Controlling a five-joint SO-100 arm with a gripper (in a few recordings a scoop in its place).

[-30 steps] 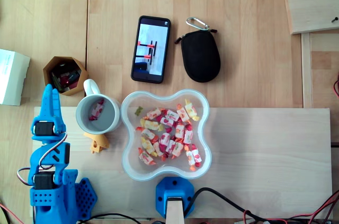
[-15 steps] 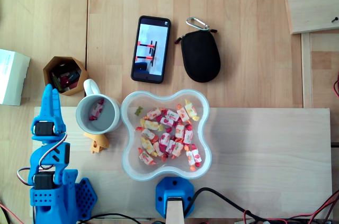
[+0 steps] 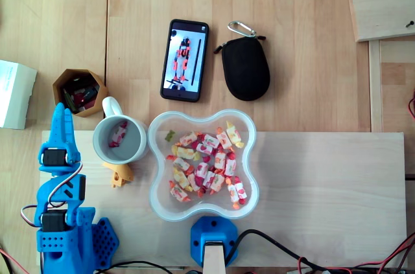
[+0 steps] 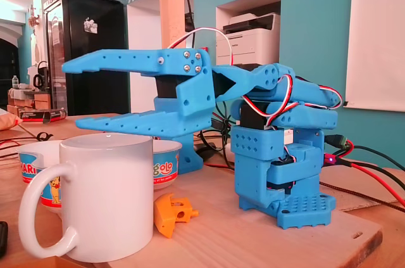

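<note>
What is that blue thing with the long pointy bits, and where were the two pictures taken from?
It is a small robot arm. The pointy bits are its gripper, like two fingers; it is open and holds nothing, next to a white mug. One picture looks straight down from above; the other is taken low from the side. On the table lie a clear bowl of wrapped sweets, one sweet in the mug, a phone, a black pouch and a small orange piece.
</note>
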